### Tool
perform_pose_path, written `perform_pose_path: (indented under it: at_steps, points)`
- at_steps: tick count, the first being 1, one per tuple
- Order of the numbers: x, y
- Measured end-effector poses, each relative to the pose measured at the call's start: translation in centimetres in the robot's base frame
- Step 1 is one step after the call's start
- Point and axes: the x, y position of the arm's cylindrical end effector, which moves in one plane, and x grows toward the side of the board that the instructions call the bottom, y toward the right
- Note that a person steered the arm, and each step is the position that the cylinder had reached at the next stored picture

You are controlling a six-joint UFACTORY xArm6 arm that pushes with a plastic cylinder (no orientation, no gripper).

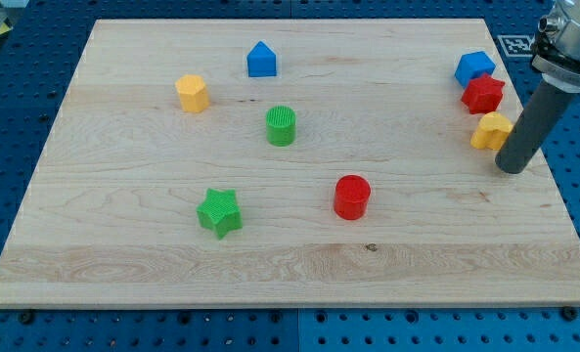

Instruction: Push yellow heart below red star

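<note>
The yellow heart [490,130] lies near the board's right edge, just below the red star [483,94] and touching it or nearly so. A blue block [474,67] sits right above the red star. My tip [511,168] rests on the board just to the lower right of the yellow heart, close to it; whether it touches the heart is unclear.
A yellow hexagon block [192,93] and a blue house-shaped block [261,60] lie at the upper left. A green cylinder [281,126] is near the middle, a red cylinder [351,197] below it, a green star [219,212] at the lower left. The board's right edge [554,186] is close to my tip.
</note>
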Motion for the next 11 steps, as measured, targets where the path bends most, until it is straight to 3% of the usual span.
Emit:
perform_pose_path:
  at_steps: [2, 9, 11]
  points:
    - [-3.4, 0.0]
    - [-2.4, -3.3]
    - [-5.6, -1.8]
